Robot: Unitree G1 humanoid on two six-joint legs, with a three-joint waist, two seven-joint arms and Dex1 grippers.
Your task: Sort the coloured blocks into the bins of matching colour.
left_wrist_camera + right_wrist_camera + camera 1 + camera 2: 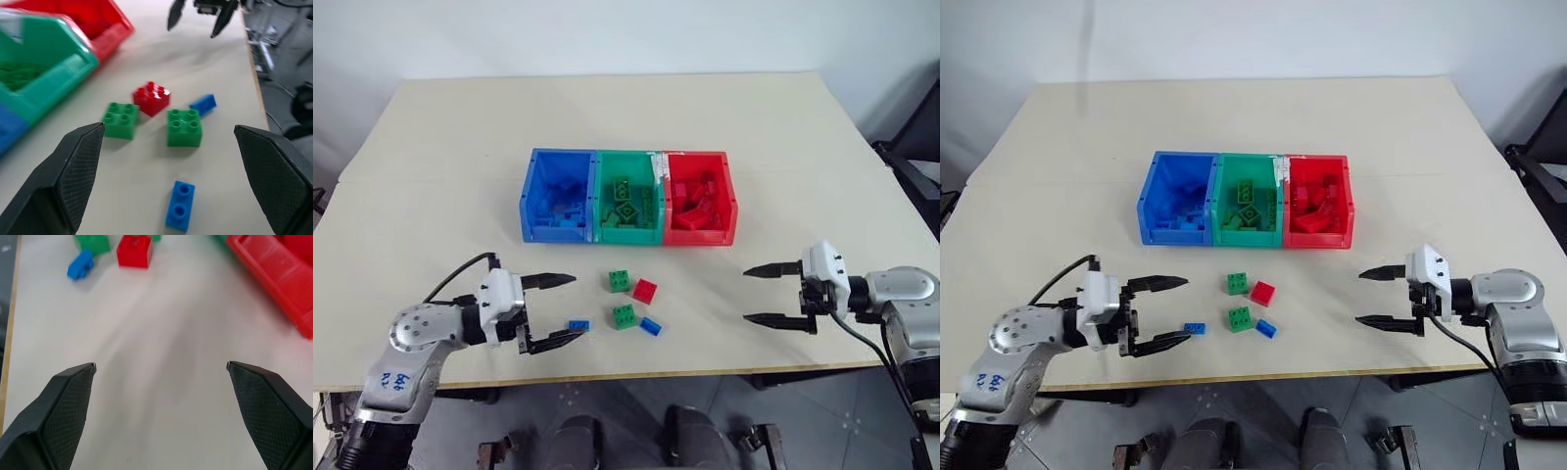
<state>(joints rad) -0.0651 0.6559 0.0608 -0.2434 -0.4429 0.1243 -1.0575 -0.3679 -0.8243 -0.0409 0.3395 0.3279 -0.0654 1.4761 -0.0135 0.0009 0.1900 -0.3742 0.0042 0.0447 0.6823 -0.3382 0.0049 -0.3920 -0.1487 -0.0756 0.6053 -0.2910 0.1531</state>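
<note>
- Nearest the camera, a blue block [578,325] is lying on the table [431,196], just beside the left gripper [563,308], whose fingers are standing wide apart and holding nothing.
- Just past it, two green blocks [619,281] [625,315], a red block [645,291] and a second blue block [651,326] are sitting loose, close together, in front of the bins.
- Further back, the blue bin [558,196], green bin [628,196] and red bin [701,196] are standing joined in a row, each already holding bricks of its own colour.
- The right gripper [759,294] is hanging well apart from the cluster, also spread and empty.
- Judging by this, a pick from the cluster is in hand; the next move calls for bringing the right gripper in over it.
</note>
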